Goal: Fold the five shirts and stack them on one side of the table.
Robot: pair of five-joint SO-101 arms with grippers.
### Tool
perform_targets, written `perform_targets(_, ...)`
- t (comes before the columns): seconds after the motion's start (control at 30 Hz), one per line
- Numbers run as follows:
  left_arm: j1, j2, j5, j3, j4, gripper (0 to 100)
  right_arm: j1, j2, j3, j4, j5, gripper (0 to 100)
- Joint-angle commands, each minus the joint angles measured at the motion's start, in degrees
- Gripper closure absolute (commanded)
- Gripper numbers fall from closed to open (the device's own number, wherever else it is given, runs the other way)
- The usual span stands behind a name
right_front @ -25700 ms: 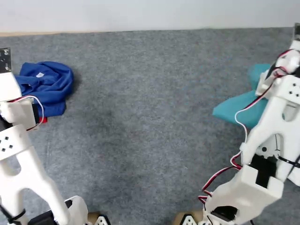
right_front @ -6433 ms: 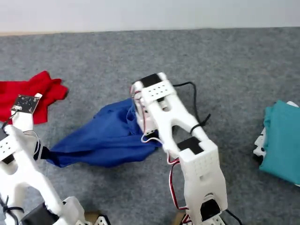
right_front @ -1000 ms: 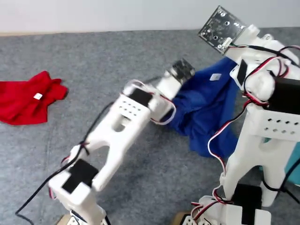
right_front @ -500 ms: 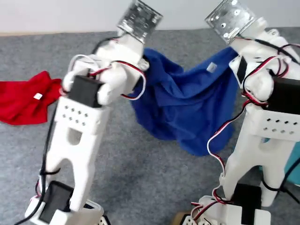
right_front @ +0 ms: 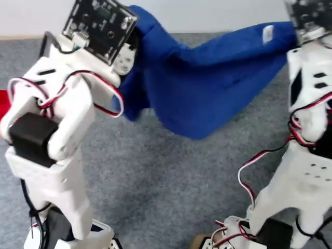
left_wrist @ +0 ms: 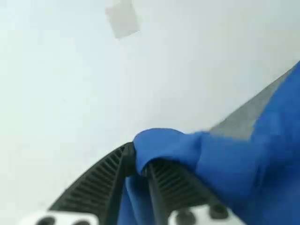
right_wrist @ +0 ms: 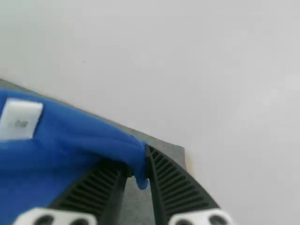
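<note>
Hanging above the grey felt tabletop (right_front: 171, 181), a royal-blue cotton shirt (right_front: 207, 88) stretches side to side in mid-air, the left claw (left_wrist: 140, 164) and the right claw (right_wrist: 139, 171) each clamped on an opposite end; its sagging middle lies nearest the tabletop, so both claws would likely need to lower together.

White arms (right_front: 57, 155) — red and white cables (right_front: 119, 101) — black ribbed fingers (left_wrist: 173, 180).

blue shirt (right_wrist: 70, 143) edge pinched between black ribbed fingers (right_wrist: 180, 187) of right claw (right_wrist: 138, 165). white label (right_wrist: 21, 121) seen on shirt. grey table (right_wrist: 164, 151) strip glimpsed past cloth, white wall (right_wrist: 187, 56) behind.
</note>
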State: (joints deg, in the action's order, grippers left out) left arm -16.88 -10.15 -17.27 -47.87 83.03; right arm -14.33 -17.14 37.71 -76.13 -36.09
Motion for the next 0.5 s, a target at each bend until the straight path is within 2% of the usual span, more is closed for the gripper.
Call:
perform_targets(0.0, 1.1, -2.0, -3.2, -3.6, 4.8, 100, -2.2, -2.2, 1.1, 1.0, 0.7, 98.8)
perform_targets(0.2, 1.1, -2.0, -6.7, -10.1, 16.9, 100, -2.8, -2.3, 1.1, 1.2, 0.5, 98.8)
perform_targets(0.47, 3.3, -3.1, -9.9, -11.6, 17.3, 100, -2.8, -2.3, 1.1, 0.9, 0.4, 98.8)
